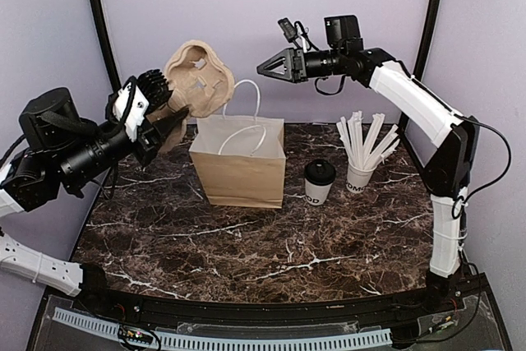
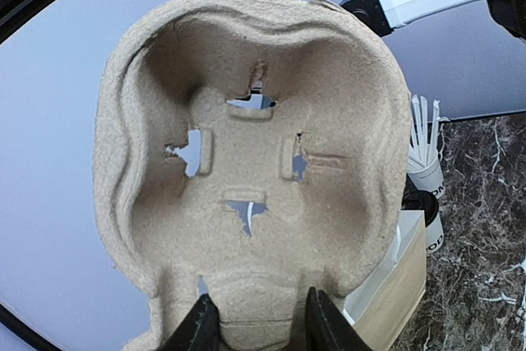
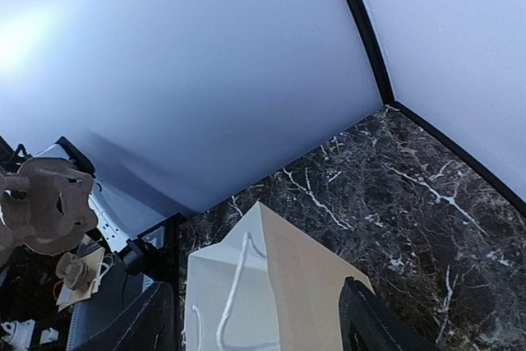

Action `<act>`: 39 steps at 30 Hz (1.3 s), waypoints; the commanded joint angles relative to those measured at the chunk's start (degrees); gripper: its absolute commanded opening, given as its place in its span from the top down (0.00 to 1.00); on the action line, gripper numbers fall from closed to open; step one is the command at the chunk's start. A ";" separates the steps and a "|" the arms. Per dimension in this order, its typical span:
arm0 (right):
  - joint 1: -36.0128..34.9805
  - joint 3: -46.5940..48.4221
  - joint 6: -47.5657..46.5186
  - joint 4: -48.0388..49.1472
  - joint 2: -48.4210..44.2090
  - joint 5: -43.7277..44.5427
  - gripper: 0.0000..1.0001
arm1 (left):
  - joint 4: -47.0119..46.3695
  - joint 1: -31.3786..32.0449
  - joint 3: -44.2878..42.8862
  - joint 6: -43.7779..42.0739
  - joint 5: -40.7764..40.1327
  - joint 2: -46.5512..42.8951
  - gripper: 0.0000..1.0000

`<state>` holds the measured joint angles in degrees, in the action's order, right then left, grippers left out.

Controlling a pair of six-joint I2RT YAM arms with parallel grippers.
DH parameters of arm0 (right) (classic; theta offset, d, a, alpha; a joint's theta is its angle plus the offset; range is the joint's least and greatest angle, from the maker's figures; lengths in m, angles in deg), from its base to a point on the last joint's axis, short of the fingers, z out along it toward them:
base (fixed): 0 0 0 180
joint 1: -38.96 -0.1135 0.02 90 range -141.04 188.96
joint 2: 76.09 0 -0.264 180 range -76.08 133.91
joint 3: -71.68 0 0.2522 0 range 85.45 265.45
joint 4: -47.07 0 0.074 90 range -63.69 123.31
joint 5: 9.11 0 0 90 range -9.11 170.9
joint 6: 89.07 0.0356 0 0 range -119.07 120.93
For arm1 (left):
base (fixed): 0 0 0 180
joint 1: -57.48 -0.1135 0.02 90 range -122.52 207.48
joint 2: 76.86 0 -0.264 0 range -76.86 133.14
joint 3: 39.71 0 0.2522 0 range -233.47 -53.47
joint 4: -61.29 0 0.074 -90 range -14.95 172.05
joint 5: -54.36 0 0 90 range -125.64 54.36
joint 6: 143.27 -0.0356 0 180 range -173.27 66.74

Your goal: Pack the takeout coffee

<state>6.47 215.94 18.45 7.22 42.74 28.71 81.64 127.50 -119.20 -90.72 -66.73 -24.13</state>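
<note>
**Aloft: carrier pinched in left gripper, right gripper spread wide**

The left gripper's two fingers clamp the narrow middle of the moulded pulp carrier, which is held upright, off the table. The right gripper's fingers stand wide apart with nothing between them. The brown paper bag sits open beneath them. The takeout coffee stands on the table well below the right fingers and far from the left ones, between the bag and the cup of straws
</note>
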 commanded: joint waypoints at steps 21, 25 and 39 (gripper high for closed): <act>-2.12 -11.53 -5.96 -7.68 -7.50 8.25 0.39 | -9.97 -12.23 0.50 9.49 11.94 4.06 0.61; -4.58 -12.06 -6.95 -9.12 -7.51 8.38 0.44 | -9.15 -14.20 -1.45 10.97 13.15 4.54 0.61; -7.35 -12.90 -2.89 -9.05 -6.57 16.17 0.52 | -7.27 -27.22 -10.98 18.50 23.26 10.63 0.61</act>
<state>-0.85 203.16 13.51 -3.12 35.81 42.42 75.11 103.53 -126.48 -75.79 -48.39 -14.47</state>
